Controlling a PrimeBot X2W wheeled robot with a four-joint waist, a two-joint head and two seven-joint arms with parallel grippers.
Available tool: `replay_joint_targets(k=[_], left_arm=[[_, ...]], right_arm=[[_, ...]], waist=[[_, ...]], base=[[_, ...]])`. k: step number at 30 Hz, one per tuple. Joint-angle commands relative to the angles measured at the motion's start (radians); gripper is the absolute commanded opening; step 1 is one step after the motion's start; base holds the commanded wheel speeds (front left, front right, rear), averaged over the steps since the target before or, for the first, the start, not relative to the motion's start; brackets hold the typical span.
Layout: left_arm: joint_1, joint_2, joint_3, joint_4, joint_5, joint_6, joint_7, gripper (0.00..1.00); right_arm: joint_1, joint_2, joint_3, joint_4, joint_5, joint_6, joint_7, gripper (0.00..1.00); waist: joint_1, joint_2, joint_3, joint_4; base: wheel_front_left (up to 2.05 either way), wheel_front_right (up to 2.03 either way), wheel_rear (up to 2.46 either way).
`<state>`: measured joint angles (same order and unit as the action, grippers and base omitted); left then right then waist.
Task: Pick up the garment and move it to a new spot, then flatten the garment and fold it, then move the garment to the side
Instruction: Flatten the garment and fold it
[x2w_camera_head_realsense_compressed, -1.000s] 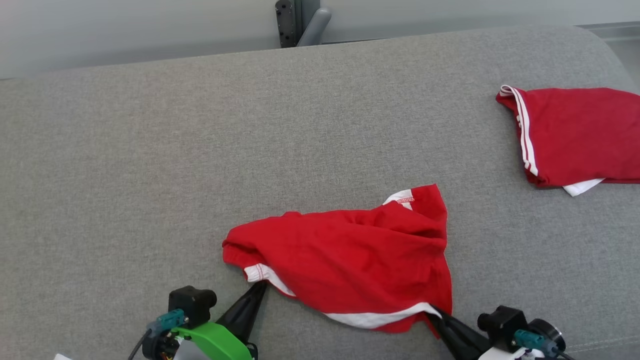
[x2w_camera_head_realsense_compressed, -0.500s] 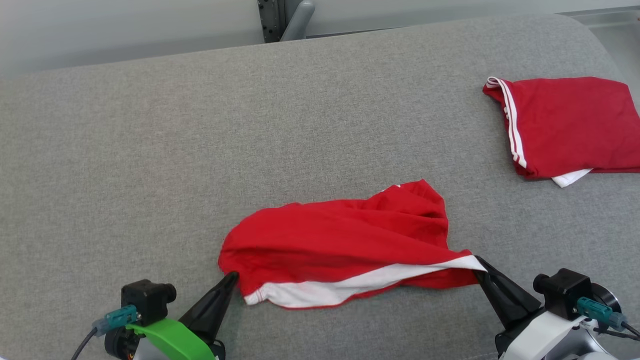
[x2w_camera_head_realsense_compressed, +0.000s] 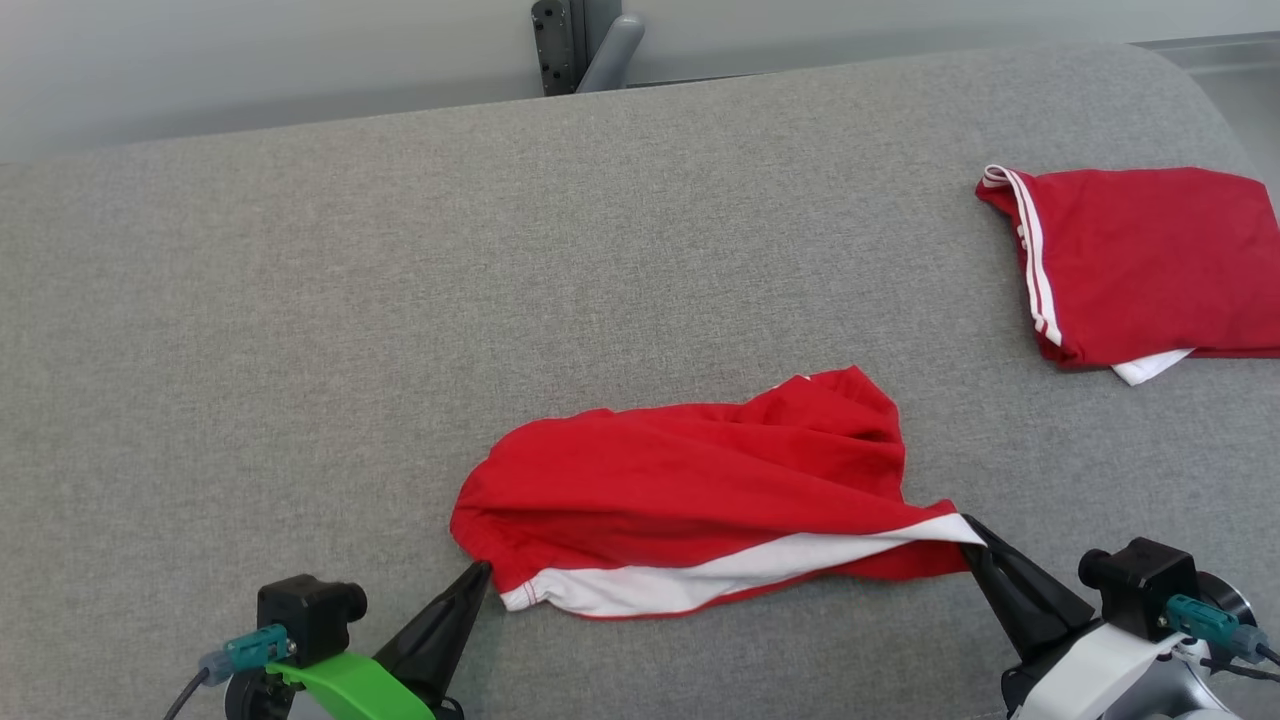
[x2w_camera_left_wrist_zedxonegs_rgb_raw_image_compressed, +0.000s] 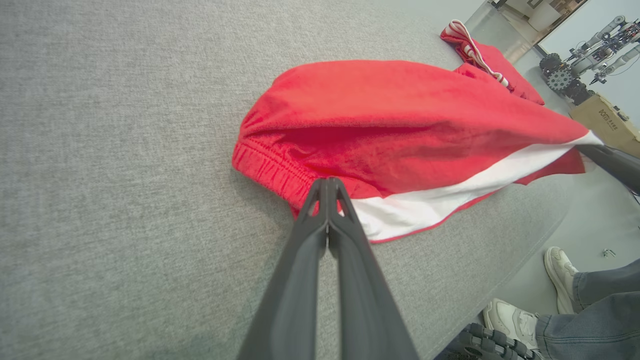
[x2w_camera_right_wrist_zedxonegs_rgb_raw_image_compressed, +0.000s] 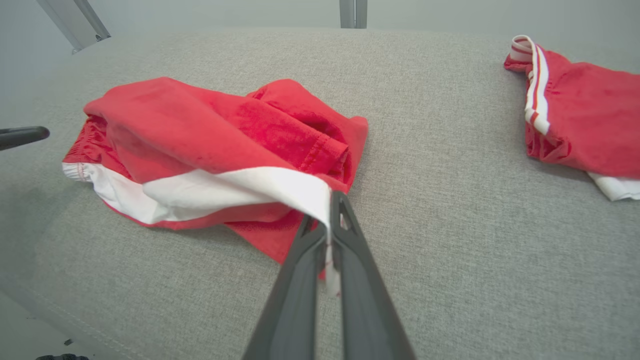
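Gripping at both ends: the left hand (x2w_camera_head_realsense_compressed: 478, 572) is clamped on the near-left corner of the red shorts (x2w_camera_head_realsense_compressed: 690, 480), right at the gathered waistband (x2w_camera_left_wrist_zedxonegs_rgb_raw_image_compressed: 265, 167). The right hand (x2w_camera_head_realsense_compressed: 968, 522) is pinched on the end of the white band (x2w_camera_head_realsense_compressed: 740, 578), and the right wrist view shows a sliver of white cloth between its fingers.

The shorts lie crumpled near the front middle of the grey padded surface (x2w_camera_head_realsense_compressed: 300, 300). They're bunched high at the far right corner, with the white band drawn in a line between the two hands. This looks like the flatten step, with the fold yet to come.

To do it well, lift both hands together, just enough to free the cloth from the upholstery. Draw them apart evenly so the near edge goes taut without wrenching either pinch loose. The left grip looks shallow, on the very edge of the elastic, so a gentle pull is wise there. Then lay the cloth down away from the robot, letting the bunched far side unroll rather than drag.

Mind the folded red garment (x2w_camera_head_realsense_compressed: 1150, 265) off at the far right. It's well apart from the shorts, and best left that way.
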<state>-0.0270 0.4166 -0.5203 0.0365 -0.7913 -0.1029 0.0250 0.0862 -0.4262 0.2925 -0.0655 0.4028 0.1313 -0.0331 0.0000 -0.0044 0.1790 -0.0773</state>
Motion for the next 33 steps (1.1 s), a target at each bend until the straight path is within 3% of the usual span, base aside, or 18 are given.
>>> replay_joint_targets(k=[1, 4, 5, 6, 7, 14, 20, 22, 28, 33], left_arm=[[0.006, -0.003, 0.000, -0.001, 0.000, 0.004, 0.001, 0.00], [0.007, -0.005, 0.001, 0.010, 0.007, 0.016, -0.004, 0.02], [0.009, -0.006, -0.001, 0.015, 0.019, 0.022, -0.010, 0.40], [0.013, -0.005, -0.006, 0.023, 0.031, 0.026, -0.016, 1.00], [0.018, -0.003, -0.012, 0.030, 0.040, 0.033, -0.025, 1.00], [0.073, -0.040, -0.013, 0.072, 0.096, 0.034, -0.195, 1.00], [0.121, -0.072, 0.027, 0.084, 0.174, 0.055, -0.285, 1.00], [0.127, -0.107, 0.087, 0.066, 0.194, 0.063, -0.291, 1.00], [0.186, -0.204, 0.281, 0.039, 0.309, 0.023, -0.290, 1.00], [0.216, -0.283, 0.379, 0.053, 0.400, -0.009, -0.290, 1.00]], right_arm=[[-0.002, -0.006, -0.005, -0.004, 0.004, -0.001, 0.002, 0.00], [-0.011, -0.012, -0.015, 0.012, -0.001, -0.001, 0.001, 0.00], [-0.013, -0.008, -0.017, 0.021, -0.006, -0.001, -0.003, 0.00], [-0.014, -0.003, -0.017, 0.031, -0.011, -0.001, -0.008, 0.43], [-0.012, 0.003, -0.016, 0.048, -0.010, -0.001, -0.009, 1.00], [0.020, 0.036, -0.031, 0.130, -0.030, -0.001, -0.053, 1.00], [0.097, 0.100, -0.111, 0.112, -0.077, -0.001, -0.144, 1.00], [0.115, 0.129, -0.137, 0.105, -0.097, -0.001, -0.175, 1.00], [0.097, 0.220, -0.182, 0.108, -0.161, -0.001, -0.232, 1.00], [0.074, 0.301, -0.259, 0.046, -0.242, -0.001, -0.232, 1.00]], waist=[[0.0000, 0.0044, -0.001, 0.001], [0.0000, 0.0044, -0.001, 0.004], [0.0000, 0.0044, -0.001, 0.004], [0.0000, 0.0044, -0.001, 0.004], [0.0000, 0.0044, -0.002, 0.005], [0.0000, 0.0044, -0.028, 0.011], [0.0000, 0.0044, -0.054, 0.026], [0.0000, 0.0044, -0.054, 0.030], [0.0000, 0.0044, -0.079, 0.032], [0.0000, 0.0044, -0.108, 0.043]], base=[[0.00, 0.00, 0.00], [0.00, 0.00, 0.00], [0.00, 0.00, 0.00], [0.00, 0.00, 0.00], [0.00, 0.00, 0.00], [0.00, 0.00, 0.00], [0.00, 0.00, 0.00], [0.00, 0.00, 0.00], [0.00, 0.00, 0.00], [0.00, 0.00, 0.00]])
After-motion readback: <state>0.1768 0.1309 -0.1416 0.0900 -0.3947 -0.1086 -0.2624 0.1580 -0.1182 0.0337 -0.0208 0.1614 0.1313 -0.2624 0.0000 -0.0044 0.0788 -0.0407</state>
